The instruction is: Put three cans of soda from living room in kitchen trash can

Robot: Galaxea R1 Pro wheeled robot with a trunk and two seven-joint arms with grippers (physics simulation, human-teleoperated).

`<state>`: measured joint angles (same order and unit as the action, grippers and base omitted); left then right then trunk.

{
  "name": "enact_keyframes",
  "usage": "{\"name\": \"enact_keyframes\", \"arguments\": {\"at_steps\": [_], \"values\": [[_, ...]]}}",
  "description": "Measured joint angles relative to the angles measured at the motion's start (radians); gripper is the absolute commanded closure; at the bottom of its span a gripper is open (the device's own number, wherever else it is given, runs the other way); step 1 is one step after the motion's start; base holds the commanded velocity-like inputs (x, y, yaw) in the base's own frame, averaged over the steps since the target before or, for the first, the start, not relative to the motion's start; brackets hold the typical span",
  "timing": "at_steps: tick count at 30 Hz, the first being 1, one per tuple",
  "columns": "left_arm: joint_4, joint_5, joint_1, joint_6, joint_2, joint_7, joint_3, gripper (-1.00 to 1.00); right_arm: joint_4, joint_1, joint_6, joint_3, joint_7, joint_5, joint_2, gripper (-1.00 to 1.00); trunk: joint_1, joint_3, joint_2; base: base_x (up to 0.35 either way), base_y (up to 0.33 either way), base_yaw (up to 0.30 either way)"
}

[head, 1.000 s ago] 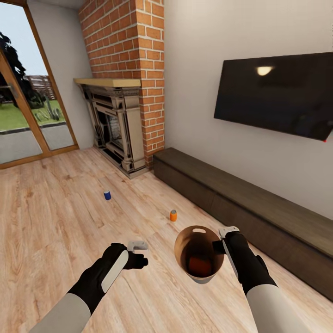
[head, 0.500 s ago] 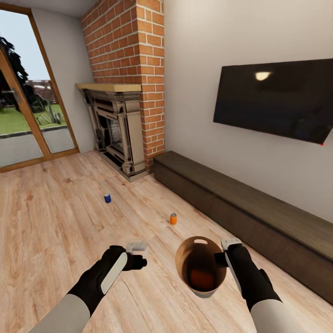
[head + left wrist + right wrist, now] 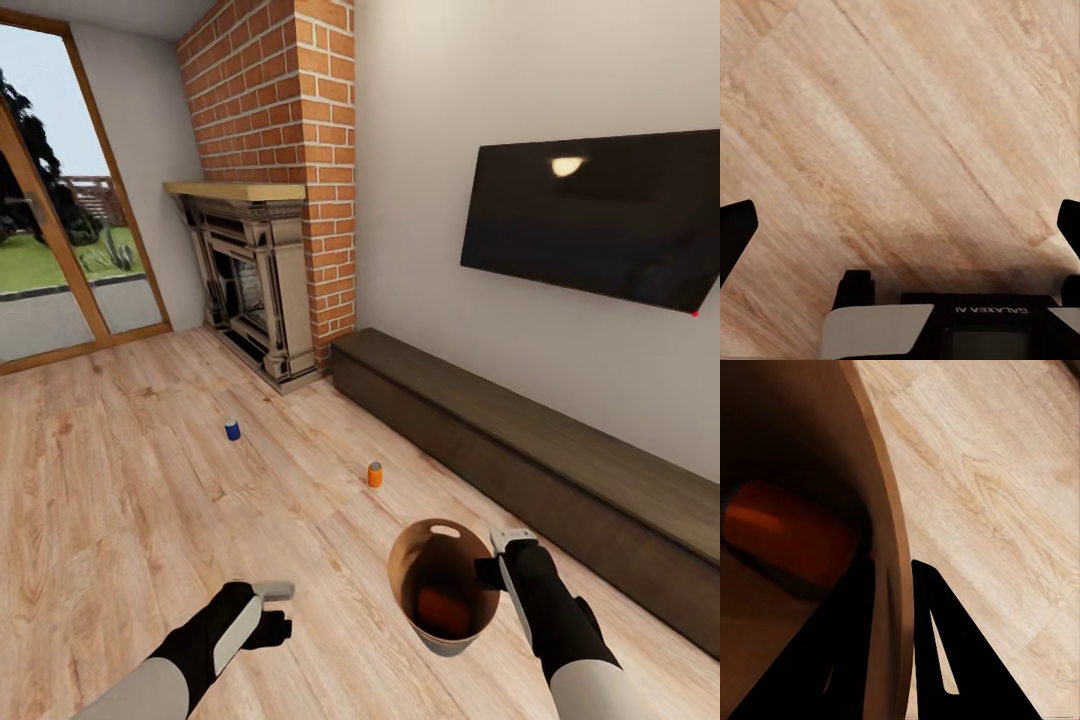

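The tash can [image 3: 403, 572], tan inside, hangs well above the wooden floor at lower right, with my right gripper [image 3: 494, 570] shut on its right rim. In the right wrist view the two fingers pinch the rim wall [image 3: 891, 521], one inside and one outside. One orange can of soda [image 3: 442, 606] lies on the bin's bottom [image 3: 787, 540]. A second orange can [image 3: 375, 474] stands on the floor ahead, near the bench. The blue can [image 3: 232, 430] stands farther off to the left. My left gripper [image 3: 272, 612] is low at left, open over bare floor [image 3: 900, 225].
A long low dark bench [image 3: 520, 440] runs along the right wall under a wall TV [image 3: 590, 215]. A brick fireplace [image 3: 260, 290] stands ahead, and a glass door [image 3: 60, 260] is at far left. Open wood floor [image 3: 130, 500] surrounds the cans.
My left arm has drawn back and down towards me. The right gripper and the bin it holds have sunk slightly and shifted right. The camera tilted up a little early on.
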<state>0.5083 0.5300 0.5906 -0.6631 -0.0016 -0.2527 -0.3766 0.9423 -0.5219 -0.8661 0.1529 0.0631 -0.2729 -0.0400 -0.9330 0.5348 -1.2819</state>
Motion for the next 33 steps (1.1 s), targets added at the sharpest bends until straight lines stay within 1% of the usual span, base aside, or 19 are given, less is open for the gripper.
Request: {"name": "enact_keyframes", "arguments": {"at_steps": [3,5,6,9,11,14,17,19,20,22,25,26,27,28,30,31,33], "values": [[-0.009,-0.001,0.0,0.013,0.0,0.0,0.0,-1.0,-0.014,0.003,0.006,0.003,0.0,0.0,0.003,1.0,0.0,0.0,0.0,0.0,0.0,0.0],[-0.012,-0.002,0.0,0.019,0.0,0.0,-0.001,-1.0,-0.064,0.004,0.038,0.01,-0.001,-0.002,0.006,1.0,0.0,0.0,0.0,0.0,0.0,0.0],[-0.014,-0.002,0.0,0.021,-0.001,0.0,-0.001,-1.0,-0.095,0.005,0.072,0.016,-0.005,0.0,0.008,1.0,0.0,0.0,0.0,0.0,0.0,0.0],[-0.015,-0.002,0.0,0.024,-0.001,0.0,-0.001,-1.0,-0.136,0.005,0.123,0.034,-0.01,-0.001,0.01,1.0,0.0,0.0,0.0,0.0,0.0,0.0],[-0.015,-0.002,0.0,0.026,-0.001,0.0,-0.001,-1.0,-0.151,0.005,0.142,0.043,-0.012,-0.002,0.01,1.0,0.0,0.0,0.0,0.0,0.0,0.0],[-0.016,-0.001,0.0,0.028,0.0,0.0,-0.001,-1.0,-0.161,0.005,0.153,0.049,-0.013,-0.001,0.011,1.0,0.0,0.0,0.0,0.0,0.0,0.0],[-0.016,-0.001,0.0,0.05,0.0,0.0,-0.001,-1.0,-0.188,0.006,0.162,0.052,-0.014,-0.001,0.013,1.0,0.0,0.0,0.0,0.0,0.0,0.0],[-0.016,-0.001,0.0,0.062,0.0,0.0,-0.001,-1.0,-0.22,0.005,0.169,0.054,-0.013,0.005,0.02,1.0,0.0,0.0,0.0,0.0,0.0,0.0],[-0.017,-0.001,0.0,0.064,0.0,-0.001,-0.001,-1.0,-0.234,0.006,0.171,0.055,-0.014,-0.001,0.023,1.0,0.0,0.0,0.0,0.0,0.0,0.0],[-0.023,-0.001,0.0,0.071,0.0,0.0,-0.001,-1.0,-0.248,0.005,0.176,0.056,-0.015,-0.005,0.028,1.0,0.0,0.0,0.0,0.0,0.0,0.0],[-0.038,-0.001,0.0,0.082,0.0,0.0,-0.001,-1.0,-0.273,0.005,0.182,0.065,-0.014,0.002,0.032,1.0,0.0,0.0,0.0,0.0,0.0,0.0],[-0.045,-0.001,0.0,0.086,0.0,0.0,-0.001,-1.0,-0.29,0.006,0.192,0.086,-0.013,0.004,0.033,1.0,0.0,0.0,0.0,0.0,0.0,0.0],[-0.05,0.0,0.0,0.089,0.0,-0.001,-0.001,-1.0,-0.307,0.006,0.212,0.116,-0.011,0.002,0.034,1.0,0.0,0.0,0.0,0.0,0.0,0.0],[-0.052,0.0,0.0,0.09,-0.001,0.0,-0.001,-1.0,-0.314,0.006,0.226,0.132,-0.011,-0.003,0.035,1.0,0.0,0.0,0.0,0.0,0.0,0.0],[-0.054,0.0,0.0,0.092,-0.001,-0.001,0.0,-1.0,-0.33,0.006,0.258,0.159,-0.01,-0.004,0.035,1.0,0.0,0.0,0.0,0.0,0.0,0.0],[-0.056,0.0,0.0,0.093,-0.001,-0.001,0.0,-1.0,-0.346,0.01,0.291,0.177,-0.009,0.0,0.036,1.0,0.0,0.0,0.0,0.0,0.0,0.0],[-0.057,0.001,0.0,0.095,-0.002,-0.002,0.0,-1.0,-0.36,0.016,0.323,0.187,-0.009,-0.002,0.037,1.0,0.0,0.0,0.0,0.0,0.0,0.0]]}}
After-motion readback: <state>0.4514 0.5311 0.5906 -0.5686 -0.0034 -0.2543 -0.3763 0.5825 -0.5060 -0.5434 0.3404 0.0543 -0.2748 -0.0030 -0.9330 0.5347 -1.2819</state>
